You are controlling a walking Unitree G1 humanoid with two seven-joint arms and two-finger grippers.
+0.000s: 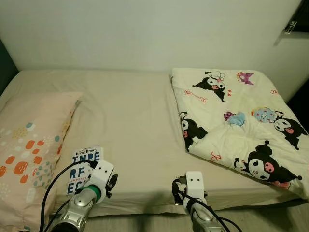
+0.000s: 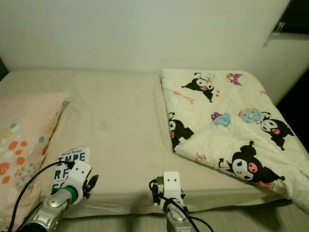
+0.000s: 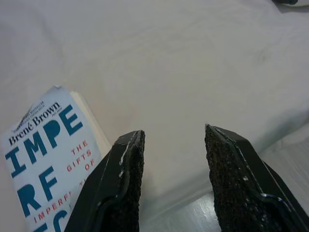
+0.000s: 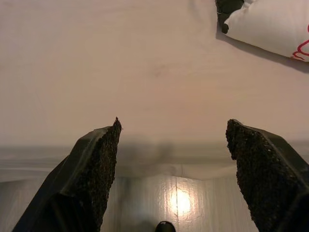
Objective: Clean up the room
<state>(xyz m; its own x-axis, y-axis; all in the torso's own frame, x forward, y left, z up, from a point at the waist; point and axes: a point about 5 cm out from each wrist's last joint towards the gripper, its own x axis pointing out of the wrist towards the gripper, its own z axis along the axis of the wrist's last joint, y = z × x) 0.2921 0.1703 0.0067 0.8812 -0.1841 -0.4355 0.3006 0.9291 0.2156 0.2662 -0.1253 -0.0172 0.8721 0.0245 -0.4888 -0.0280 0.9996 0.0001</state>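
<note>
A white book (image 1: 85, 167) with blue letters lies on the beige bed sheet (image 1: 130, 121) near the front edge, beside a patterned pillow (image 1: 29, 154). My left gripper (image 3: 172, 159) is open just right of the book (image 3: 46, 159), with one finger (image 3: 123, 179) close to the cover and nothing between the two. My right gripper (image 4: 171, 159) hangs open over the bed's front edge, empty. A folded cartoon-print blanket (image 1: 236, 121) covers the bed's right side.
A white wall (image 1: 145, 34) stands behind the bed. Pale floor (image 4: 178, 203) shows below the mattress edge. A corner of the blanket (image 4: 268, 26) lies ahead of the right gripper. Bare sheet spreads across the middle of the bed.
</note>
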